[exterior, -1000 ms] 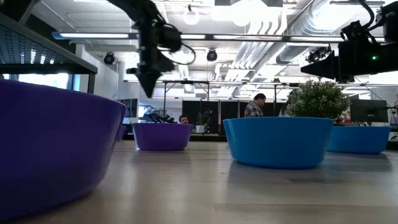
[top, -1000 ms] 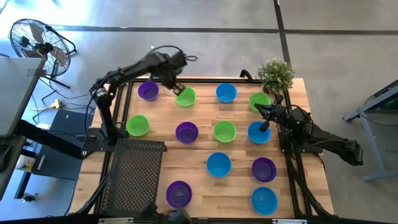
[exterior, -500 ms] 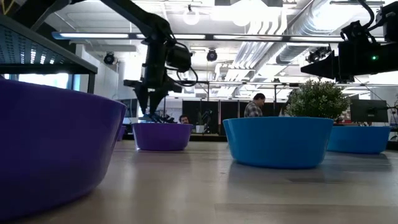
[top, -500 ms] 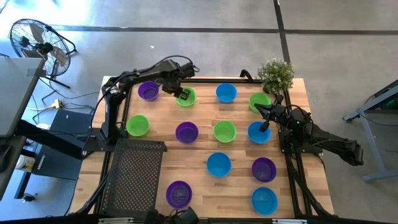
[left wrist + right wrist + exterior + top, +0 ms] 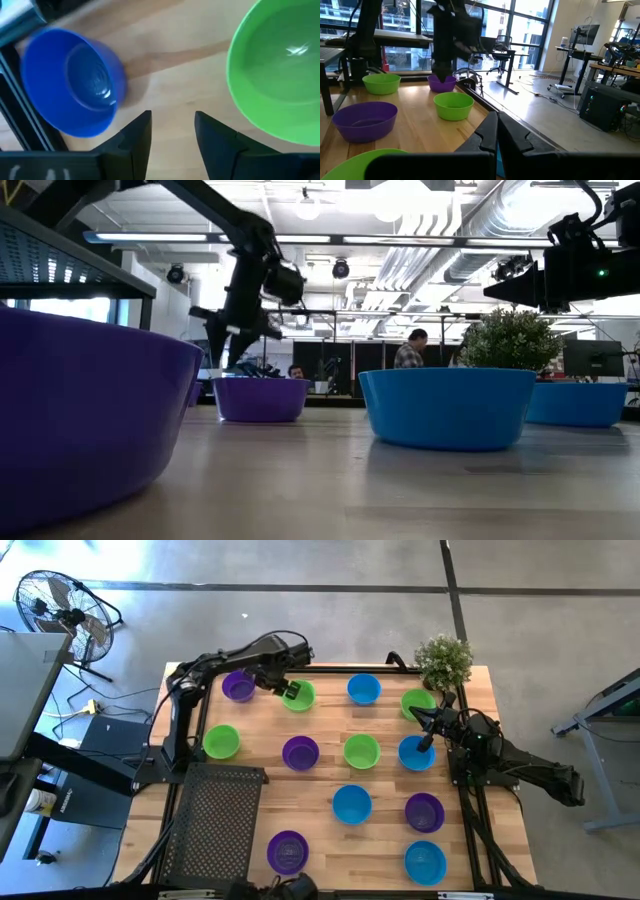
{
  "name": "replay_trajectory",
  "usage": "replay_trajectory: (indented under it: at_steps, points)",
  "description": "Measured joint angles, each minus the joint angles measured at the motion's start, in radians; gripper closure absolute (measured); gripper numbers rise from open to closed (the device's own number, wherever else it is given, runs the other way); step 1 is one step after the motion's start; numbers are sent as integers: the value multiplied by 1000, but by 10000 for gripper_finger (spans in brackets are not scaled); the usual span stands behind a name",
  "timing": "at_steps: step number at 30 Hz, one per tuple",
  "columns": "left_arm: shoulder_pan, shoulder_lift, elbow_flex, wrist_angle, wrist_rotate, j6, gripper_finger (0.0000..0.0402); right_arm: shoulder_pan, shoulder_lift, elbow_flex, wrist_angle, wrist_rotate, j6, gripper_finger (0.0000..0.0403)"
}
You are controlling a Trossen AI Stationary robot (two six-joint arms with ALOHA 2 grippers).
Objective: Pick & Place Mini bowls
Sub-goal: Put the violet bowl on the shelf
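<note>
Wooden table (image 5: 320,780) dotted with mini bowls (image 5: 361,750) in purple, green and blue, spread in loose rows and well apart from one another; a dark mesh panel (image 5: 213,820) at the near left corner, a small potted plant (image 5: 443,658) at the far right corner, a floor fan (image 5: 60,610) off the table to the left. In the low view, a big purple bowl (image 5: 85,415) filling the left foreground, a blue bowl (image 5: 448,407) at centre, people seated far behind in the room. Left gripper (image 5: 290,692) at the far row, just over the near-left rim of a green bowl (image 5: 300,695), with a purple bowl (image 5: 238,686) close beside it on the other side. Fingers (image 5: 137,137) spread apart, grasping nothing, bare wood showing between them in the left wrist view; green bowl (image 5: 277,70) just off one finger, a purple bowl (image 5: 72,82) farther off the other. Left arm stretched low across the far edge, wrist tilted downward. Right gripper (image 5: 420,720) parked near the plant, between a green bowl (image 5: 417,703) and a blue bowl (image 5: 416,753), fingers (image 5: 485,135) pressed together, empty.
</note>
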Motion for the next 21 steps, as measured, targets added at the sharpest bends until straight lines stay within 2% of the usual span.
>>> replay_trajectory:
  at_steps: [3,9,14,18,21]
  points:
    - [-12,38,0,-40,-9,17,257,0,0,0,0,0,0,402]
    - [-101,46,51,-158,-151,45,276,0,0,0,0,0,0,402]
    - [-131,25,69,-215,-144,71,315,0,0,0,0,0,0,402]
    - [-168,26,12,-248,-217,84,349,0,0,0,0,0,0,402]
    - [-188,-28,-76,-245,-243,83,380,0,0,0,0,0,0,402]
